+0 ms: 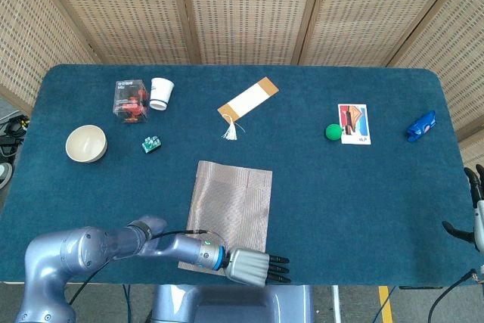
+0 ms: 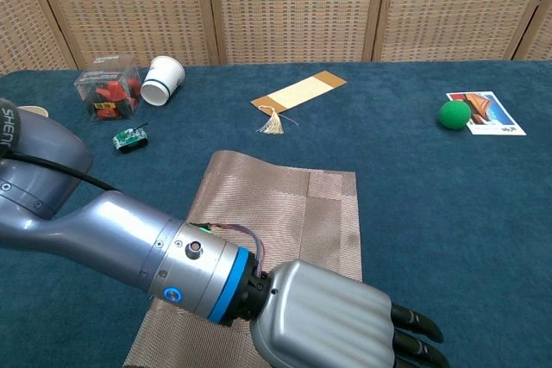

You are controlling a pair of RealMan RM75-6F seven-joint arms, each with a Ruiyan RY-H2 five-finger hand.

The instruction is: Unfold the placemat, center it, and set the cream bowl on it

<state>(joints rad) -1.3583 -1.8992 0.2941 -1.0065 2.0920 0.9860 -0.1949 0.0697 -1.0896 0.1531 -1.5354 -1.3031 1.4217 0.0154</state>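
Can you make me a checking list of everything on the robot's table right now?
Surface: dark blue cloth table, no spills seen.
Job's things: folded placemat near the front edge, not yet opened; cream bowl far left, upright, off the mat.
Clutter: clear box of red pieces, tipped white cup, small green gadget, bookmark with tassel, green ball touching a picture card, blue packet.
Hands: left hand on the mat's front right corner, fingers straight; right hand at the right edge, holding nothing.
Cables: thin wires at the left wrist.
Surroundings: woven screen panels behind.
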